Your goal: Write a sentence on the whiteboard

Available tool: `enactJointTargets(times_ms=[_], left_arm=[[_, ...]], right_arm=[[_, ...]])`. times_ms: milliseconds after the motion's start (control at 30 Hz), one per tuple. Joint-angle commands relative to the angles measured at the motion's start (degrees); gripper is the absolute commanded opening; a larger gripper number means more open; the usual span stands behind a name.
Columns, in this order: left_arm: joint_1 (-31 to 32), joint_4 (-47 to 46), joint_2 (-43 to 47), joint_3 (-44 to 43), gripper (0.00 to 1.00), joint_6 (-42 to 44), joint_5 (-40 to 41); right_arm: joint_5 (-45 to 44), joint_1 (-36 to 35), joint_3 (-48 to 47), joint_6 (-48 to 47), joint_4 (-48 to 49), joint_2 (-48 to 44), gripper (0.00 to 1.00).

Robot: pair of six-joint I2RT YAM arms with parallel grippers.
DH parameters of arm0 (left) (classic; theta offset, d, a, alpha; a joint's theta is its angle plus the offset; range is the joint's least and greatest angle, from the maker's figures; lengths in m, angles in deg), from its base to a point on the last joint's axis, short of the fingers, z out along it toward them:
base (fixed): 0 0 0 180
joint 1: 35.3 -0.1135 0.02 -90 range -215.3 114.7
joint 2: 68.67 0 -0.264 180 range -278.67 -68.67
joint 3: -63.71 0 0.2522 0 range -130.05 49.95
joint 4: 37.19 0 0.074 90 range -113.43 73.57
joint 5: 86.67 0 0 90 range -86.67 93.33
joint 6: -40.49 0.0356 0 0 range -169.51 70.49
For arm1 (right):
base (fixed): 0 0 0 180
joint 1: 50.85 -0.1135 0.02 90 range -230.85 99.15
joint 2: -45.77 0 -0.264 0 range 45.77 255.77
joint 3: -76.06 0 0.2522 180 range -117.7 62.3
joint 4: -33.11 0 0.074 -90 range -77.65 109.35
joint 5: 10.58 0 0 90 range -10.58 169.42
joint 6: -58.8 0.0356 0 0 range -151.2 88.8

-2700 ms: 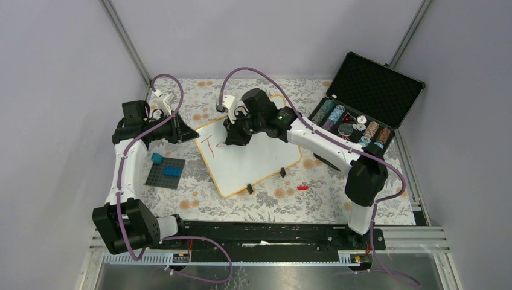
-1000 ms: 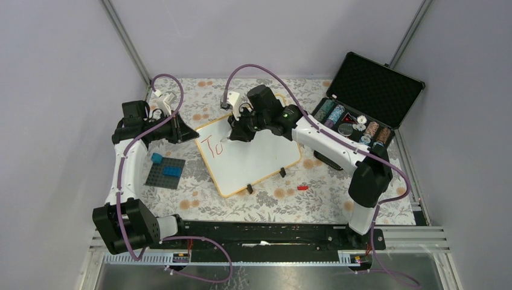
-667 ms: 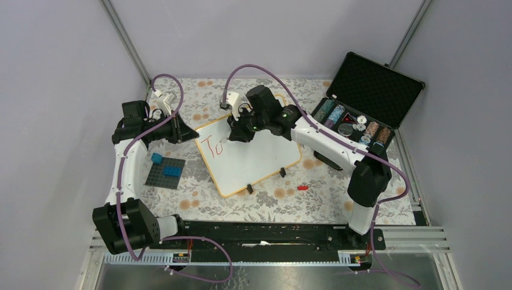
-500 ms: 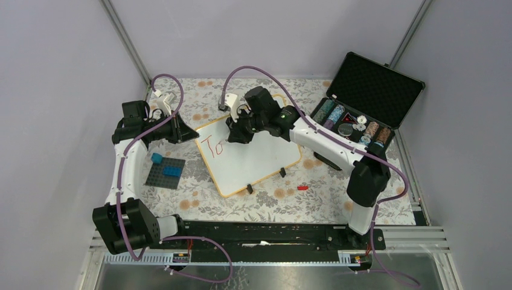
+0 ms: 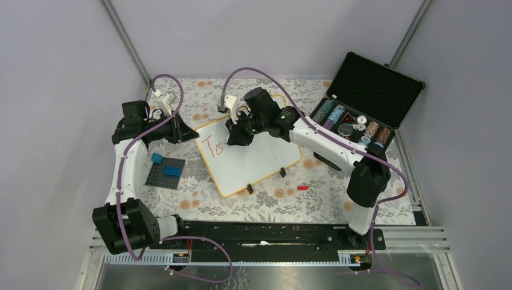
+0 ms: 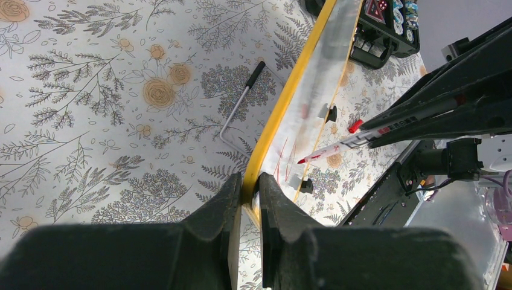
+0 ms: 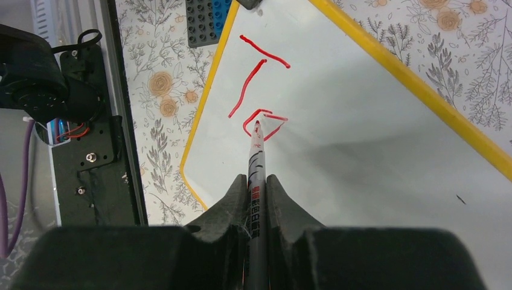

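Note:
The whiteboard (image 5: pixel 259 160) lies tilted on the floral table, white with a yellow rim (image 6: pixel 290 90). My left gripper (image 6: pixel 249 181) is shut on its rim at the far-left corner (image 5: pixel 187 134). My right gripper (image 7: pixel 256 181) is shut on a red-tipped marker (image 7: pixel 256 157), pointing down at the board (image 7: pixel 374 157). The sentence (image 7: pixel 259 90) stands as a red "T" and a small loop beside it, near the board's left edge (image 5: pixel 211 145). The marker's tip touches the loop. In the left wrist view the marker (image 6: pixel 362 136) slants over the board.
An open black case (image 5: pixel 362 103) with small round pieces stands at the back right. A grey baseplate with blue bricks (image 5: pixel 166 172) lies left of the board. A red cap (image 5: pixel 302 188) rests in front of it. A thin black-handled rod (image 6: pixel 241 99) lies behind the board.
A loop has been added after the "T" since the oldest frame. Over the last second my right gripper has shifted slightly left and nearer with the marker. The left arm has not moved.

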Motion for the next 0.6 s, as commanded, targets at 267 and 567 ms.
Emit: enactJointTargets(times_ms=[267,567], left_arm=[[-0.1,-1.6,1.5,0.4,0.08,0.7,-0.8],[-0.1,-1.6,1.5,0.3,0.0,0.3,-0.3]], right_arm=[[1.0,4.3,4.8,-0.4,-0.8,-6.4,0.0],[-1.1,4.3,3.6,-0.5,0.1,-4.4,0.0]])
